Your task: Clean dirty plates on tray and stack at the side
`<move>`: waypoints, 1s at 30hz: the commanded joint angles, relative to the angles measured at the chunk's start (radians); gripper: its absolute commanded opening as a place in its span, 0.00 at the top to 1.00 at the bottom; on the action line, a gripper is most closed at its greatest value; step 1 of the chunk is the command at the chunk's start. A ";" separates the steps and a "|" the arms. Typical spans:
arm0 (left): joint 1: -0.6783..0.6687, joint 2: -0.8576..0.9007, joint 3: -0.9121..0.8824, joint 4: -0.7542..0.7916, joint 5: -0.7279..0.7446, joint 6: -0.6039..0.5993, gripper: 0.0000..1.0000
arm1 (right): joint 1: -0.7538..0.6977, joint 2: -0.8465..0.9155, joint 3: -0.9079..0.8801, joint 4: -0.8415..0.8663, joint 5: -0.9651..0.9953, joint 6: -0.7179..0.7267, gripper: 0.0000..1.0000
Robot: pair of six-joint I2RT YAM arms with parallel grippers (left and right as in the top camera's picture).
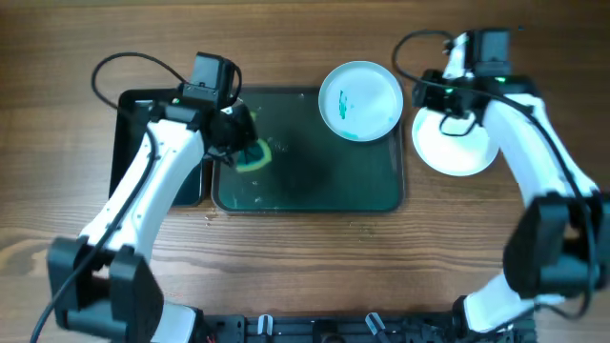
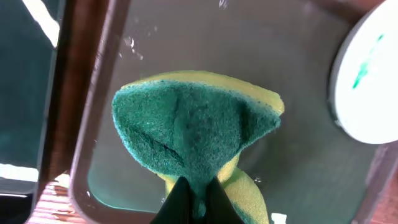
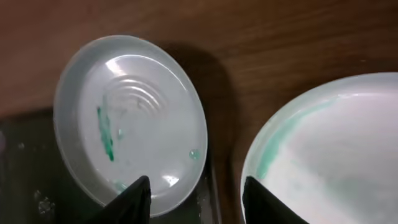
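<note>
The left claw [image 2: 193, 186] is clamped on a folded sponge [image 2: 193, 124], green scouring face up and yellow foam beneath. It hangs over the nine o'clock part of the dark green tray [image 1: 315, 191], whose floor shows water droplets. At the tray's one o'clock corner sits a pale plate [image 1: 360, 101] with teal smears near its centre, its edge riding over the tray's rim. The right claw [image 3: 199, 202] has its fingers apart, holding nothing, above the gap between that plate and a second plate [image 1: 456, 143] on the wooden surface [image 1: 286, 267] at three o'clock of the tray. The likely step is scrubbing the smeared plate. To do it well, carry the sponge across flat, press on the smears and wipe in circles while the right claw steadies the rim, since the overhanging plate may tip. A black tub [image 1: 129, 143] at nine o'clock is mostly hidden by the left arm. The second plate is cut off in the wrist view and shows a teal streak. No third plate is visible.
</note>
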 commanded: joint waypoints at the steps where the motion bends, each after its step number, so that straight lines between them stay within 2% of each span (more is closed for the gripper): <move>1: -0.015 0.047 -0.005 0.000 0.038 0.019 0.96 | 0.024 0.108 0.008 0.069 -0.026 -0.021 0.52; 7: -0.032 0.055 -0.005 0.003 0.037 0.022 0.96 | 0.037 0.227 0.008 0.256 -0.018 -0.058 0.61; 9: -0.032 0.055 -0.005 0.003 0.037 0.022 0.96 | 0.044 0.248 0.008 0.298 0.011 -0.059 0.69; 12: -0.032 0.055 -0.005 0.003 0.037 0.022 0.96 | 0.047 0.260 0.008 0.307 0.027 -0.066 0.76; 16: -0.032 0.055 -0.005 0.006 0.037 0.022 0.96 | 0.047 0.261 0.008 0.302 0.026 -0.066 0.94; 22: -0.032 0.055 -0.005 0.008 0.037 0.022 0.96 | 0.066 0.240 0.008 0.185 -0.081 -0.062 0.96; 30: -0.032 0.055 -0.005 0.048 0.034 0.023 0.96 | 0.266 0.221 0.008 -0.098 -0.120 -0.062 0.96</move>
